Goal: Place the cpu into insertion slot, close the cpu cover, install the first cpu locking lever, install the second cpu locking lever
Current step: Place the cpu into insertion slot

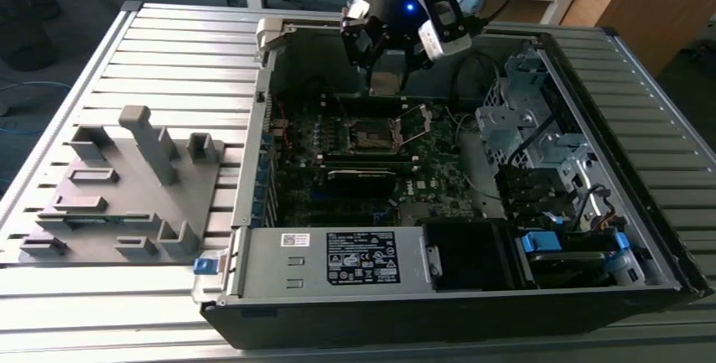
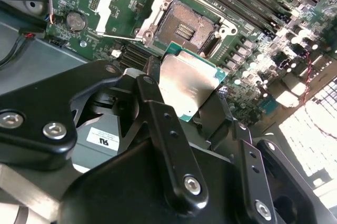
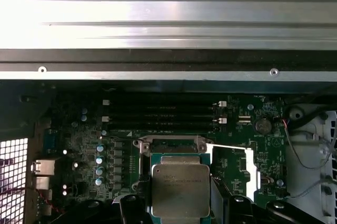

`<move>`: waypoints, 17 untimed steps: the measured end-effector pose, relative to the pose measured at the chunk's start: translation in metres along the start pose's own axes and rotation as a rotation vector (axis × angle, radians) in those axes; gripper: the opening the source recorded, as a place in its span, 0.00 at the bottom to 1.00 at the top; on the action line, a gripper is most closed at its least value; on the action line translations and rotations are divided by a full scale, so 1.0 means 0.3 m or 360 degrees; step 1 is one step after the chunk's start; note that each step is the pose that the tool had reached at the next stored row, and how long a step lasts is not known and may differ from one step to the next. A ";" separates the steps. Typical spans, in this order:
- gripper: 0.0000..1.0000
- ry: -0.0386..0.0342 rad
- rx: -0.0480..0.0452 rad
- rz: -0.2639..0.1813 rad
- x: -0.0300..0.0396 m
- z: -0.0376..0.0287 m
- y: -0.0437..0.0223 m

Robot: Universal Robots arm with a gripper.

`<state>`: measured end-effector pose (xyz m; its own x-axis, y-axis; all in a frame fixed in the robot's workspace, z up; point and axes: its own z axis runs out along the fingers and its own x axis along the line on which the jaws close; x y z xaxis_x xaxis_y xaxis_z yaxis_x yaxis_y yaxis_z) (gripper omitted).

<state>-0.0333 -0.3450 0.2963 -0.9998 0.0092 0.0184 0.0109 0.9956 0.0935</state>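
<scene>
The black two-fingered gripper is clamped on the cpu, a small flat square chip with a dull silver-grey metal top and a green edge. Its fingers press on two opposite edges, open no wider than the chip itself. The cpu hangs in the air just above and a little short of the insertion slot, a square black socket with a dark recessed centre and metal rim, and nothing of it touches the socket. Beside the slot stands the cpu cover, a thin silver metal frame with a cut-out centre, swung open so the socket is bare. Both sit on the green motherboard, with long black memory slots beyond and the grey metal wall of the open computer case farther off. The likely trouble is alignment. In the second wrist view the chip looks slightly turned against the socket's outline, and coming down off-square could press a corner onto the rim or the contacts. The edge grip is thin, so a nudge could tilt the chip. A finger could also catch the raised cover.
</scene>
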 end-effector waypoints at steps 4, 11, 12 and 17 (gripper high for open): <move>0.54 0.0000 0.0000 -0.0001 0.000 0.009 -0.001; 0.54 0.0000 0.0000 -0.0001 0.000 0.017 -0.002; 0.54 0.0000 0.0000 -0.0001 0.000 0.017 -0.002; 0.54 0.0000 0.0000 -0.0001 0.000 0.021 -0.002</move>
<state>-0.0334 -0.3450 0.2899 -0.9998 0.0087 0.0184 0.0104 0.9956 0.0935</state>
